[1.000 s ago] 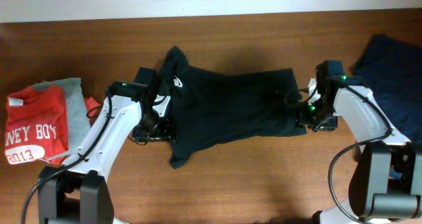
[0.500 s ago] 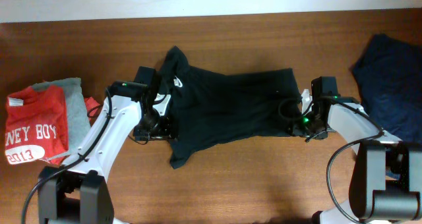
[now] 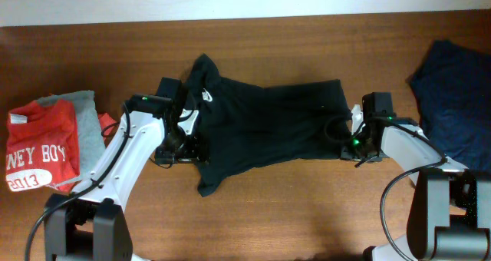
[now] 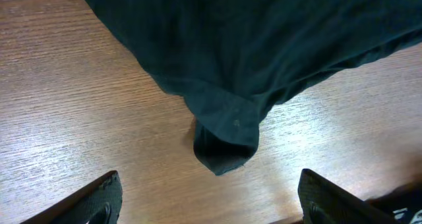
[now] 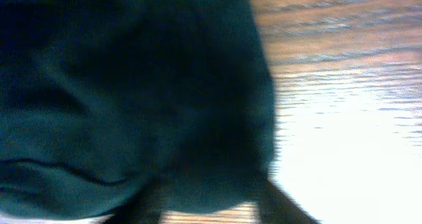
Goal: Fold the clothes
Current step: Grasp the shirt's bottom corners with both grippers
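The black T-shirt [image 3: 268, 123] lies spread and rumpled across the middle of the wooden table [image 3: 307, 215], with a small white logo [image 3: 207, 94] near its left end. My left gripper [image 3: 176, 142] is at the shirt's left lower edge. In the left wrist view it [image 4: 210, 179] is open wide and empty well above the table, with a bunched sleeve corner [image 4: 224, 145] ahead of it. My right gripper [image 3: 344, 136] is at the shirt's right hem. In the blurred right wrist view its fingers [image 5: 208, 188] stand apart with the hem [image 5: 217, 165] between them.
A red printed T-shirt [image 3: 42, 150] on a grey garment [image 3: 90, 127] lies at the left edge. A navy garment [image 3: 453, 100] lies at the right edge. The table's far edge meets a white wall [image 3: 245, 0].
My right gripper has moved a little left and toward the front, onto the shirt's right hem. The left arm and the shirt have hardly moved.
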Robot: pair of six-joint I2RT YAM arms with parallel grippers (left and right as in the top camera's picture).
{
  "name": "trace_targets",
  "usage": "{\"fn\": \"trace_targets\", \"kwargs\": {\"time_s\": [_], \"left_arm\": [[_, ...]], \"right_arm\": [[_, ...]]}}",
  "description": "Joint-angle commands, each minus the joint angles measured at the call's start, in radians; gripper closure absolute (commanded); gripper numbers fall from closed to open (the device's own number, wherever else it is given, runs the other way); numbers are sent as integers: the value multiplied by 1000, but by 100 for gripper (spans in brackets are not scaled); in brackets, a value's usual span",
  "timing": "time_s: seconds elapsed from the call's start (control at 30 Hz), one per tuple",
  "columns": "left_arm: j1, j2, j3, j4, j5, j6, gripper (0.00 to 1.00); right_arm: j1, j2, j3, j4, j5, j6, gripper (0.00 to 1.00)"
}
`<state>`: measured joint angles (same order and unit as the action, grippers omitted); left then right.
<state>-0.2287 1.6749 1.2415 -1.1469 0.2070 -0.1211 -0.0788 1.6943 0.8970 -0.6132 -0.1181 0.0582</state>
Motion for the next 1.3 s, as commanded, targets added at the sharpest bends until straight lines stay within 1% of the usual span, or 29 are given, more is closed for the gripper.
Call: {"fn": "trace_targets", "kwargs": {"time_s": [0.0,0.07,0.1,0.13,0.17,0.37,0.47,0.53,0.67,0.8,0.9,1.27], "left_arm": [[1,-18,-6,2,14,-2,15],[1,-18,-6,2,14,-2,15],[1,-18,-6,2,14,-2,15],[1,-18,-6,2,14,-2,15],[1,-18,-6,2,14,-2,15],[1,-18,-6,-6,14,-2,15],[1,-18,-6,-16,14,-7,15],[1,-18,-7,-17,15,-29,15],[1,-18,-11,-13,16,-90,13],[0,-18,-14,-14,50,-99,13],[0,-18,-14,-14,64,-99,13],[-13,-18,-14,-50,93,-99,13]], "right_arm": [[0,15,-24,-9,69,2,66],[0,15,-24,-24,105,2,68],[0,15,-24,-27,113,2,77],[0,16,-24,-30,112,2,89],[0,16,-24,-31,112,2,96],[-1,15,-21,-48,113,6,96],[-5,15,-5,-88,182,48,96],[-14,15,16,-125,234,83,96],[-30,15,43,-151,246,89,96],[-49,15,46,-177,357,219,96],[-66,15,46,-185,381,267,96],[-68,15,46,-184,381,272,96]]}}
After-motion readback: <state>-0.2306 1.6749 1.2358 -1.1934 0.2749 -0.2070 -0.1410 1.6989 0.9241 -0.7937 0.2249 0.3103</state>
